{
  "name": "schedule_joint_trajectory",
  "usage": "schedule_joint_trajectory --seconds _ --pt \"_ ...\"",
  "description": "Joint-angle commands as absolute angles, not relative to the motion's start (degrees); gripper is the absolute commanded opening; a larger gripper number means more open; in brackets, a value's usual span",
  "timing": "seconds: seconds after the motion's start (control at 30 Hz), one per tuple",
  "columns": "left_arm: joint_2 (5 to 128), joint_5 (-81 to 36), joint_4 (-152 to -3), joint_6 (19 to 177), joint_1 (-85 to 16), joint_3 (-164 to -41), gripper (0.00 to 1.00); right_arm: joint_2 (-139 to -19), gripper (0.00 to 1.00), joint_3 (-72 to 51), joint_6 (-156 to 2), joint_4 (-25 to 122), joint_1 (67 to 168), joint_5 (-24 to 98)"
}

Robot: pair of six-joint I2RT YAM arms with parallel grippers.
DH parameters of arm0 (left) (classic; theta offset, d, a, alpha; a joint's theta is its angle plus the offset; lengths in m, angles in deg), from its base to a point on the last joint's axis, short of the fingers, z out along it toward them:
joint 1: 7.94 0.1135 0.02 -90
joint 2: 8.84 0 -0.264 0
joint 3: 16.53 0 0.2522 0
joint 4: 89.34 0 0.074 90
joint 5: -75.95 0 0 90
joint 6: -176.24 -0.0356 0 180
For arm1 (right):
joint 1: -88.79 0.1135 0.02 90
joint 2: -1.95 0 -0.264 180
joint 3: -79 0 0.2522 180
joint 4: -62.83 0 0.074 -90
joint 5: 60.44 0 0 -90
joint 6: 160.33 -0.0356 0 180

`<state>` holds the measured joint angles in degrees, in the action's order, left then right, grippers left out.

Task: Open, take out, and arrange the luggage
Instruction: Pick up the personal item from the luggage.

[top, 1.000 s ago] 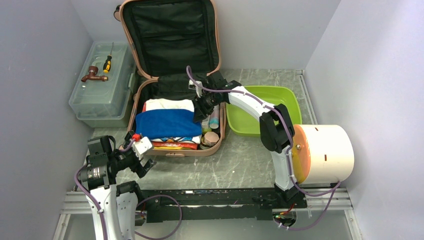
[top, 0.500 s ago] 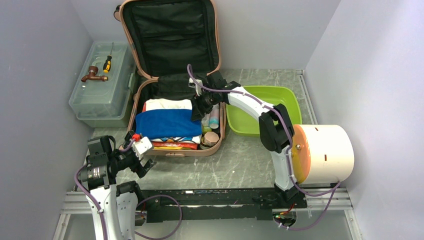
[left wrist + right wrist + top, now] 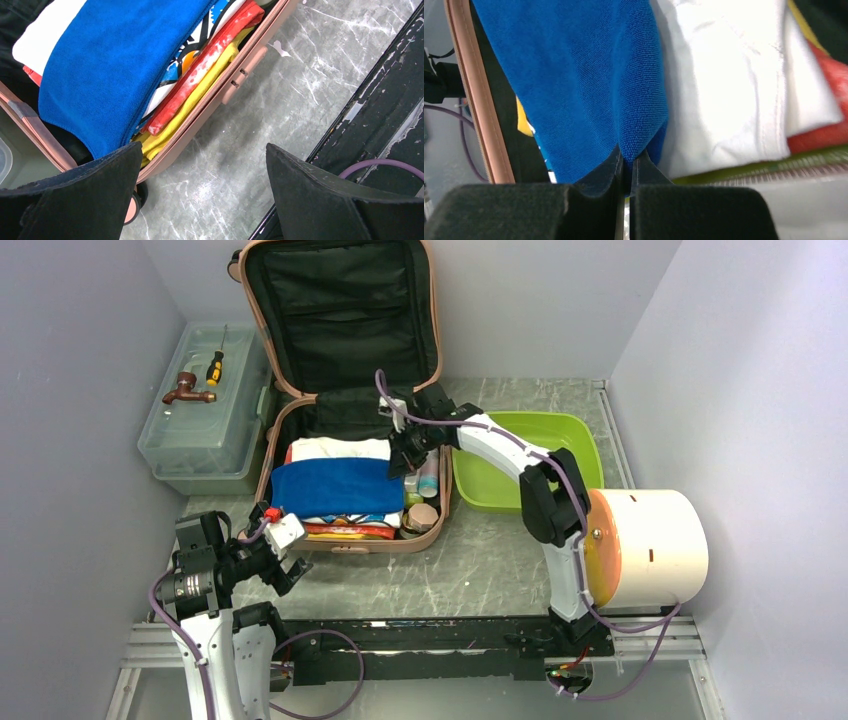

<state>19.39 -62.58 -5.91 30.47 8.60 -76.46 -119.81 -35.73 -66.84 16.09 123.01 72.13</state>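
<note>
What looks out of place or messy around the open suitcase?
Nothing looks spilled or damaged. The one oddity: a brown tap and a screwdriver lie loose on top of the toolbox lid, left of the suitcase.

You see a nubby blue terry towel [image 3: 574, 75], smooth white cloth [image 3: 724, 75], matt pink plastic on the suitcase [image 3: 216, 95], and a smooth marbled bench [image 3: 285, 100].

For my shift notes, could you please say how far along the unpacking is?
Done: the luggage is open, lid upright. In hand: the right end effector is shut on the blue towel; the left end effector hangs open. Left: taking out and arranging the towel, white cloth and bottles.
</note>
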Motion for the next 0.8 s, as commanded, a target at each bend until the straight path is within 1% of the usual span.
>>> schedule_joint_trajectory --seconds 0.0,0.1,0.2,0.4,0.53,0.7,0.77 --pt "19.67 -63.39 -6.58 31.48 8.88 -76.34 0.99 -109.02 0.0 -35.24 -64.88 17.32 122.9 65.16" --pt "19.55 -63.44 -6.56 31.47 8.93 -76.35 1.0 -103.14 0.0 -35.07 -65.99 17.88 122.89 65.08" --pt "19.45 -63.4 -6.58 31.48 8.89 -76.35 0.99 -101.19 0.0 -35.69 -65.91 16.73 122.58 63.96" --pt "19.13 -63.36 -6.63 31.56 8.9 -76.35 0.99 -99.61 0.0 -38.66 -65.42 11.36 118.79 60.51" --pt "19.03 -63.25 -6.89 31.82 8.93 -76.26 0.99 -100.04 0.0 -40.66 -64.31 6.69 113.6 60.64" --pt "18.89 -63.05 -7.02 32.04 8.88 -76.26 0.99 -100.48 0.0 -37.32 -60.99 4.83 109.9 59.05" --pt "18.91 -63.09 -7.02 32.09 8.94 -76.26 0.99 -100.27 0.0 -34.57 -60.65 6.71 108.36 58.96"
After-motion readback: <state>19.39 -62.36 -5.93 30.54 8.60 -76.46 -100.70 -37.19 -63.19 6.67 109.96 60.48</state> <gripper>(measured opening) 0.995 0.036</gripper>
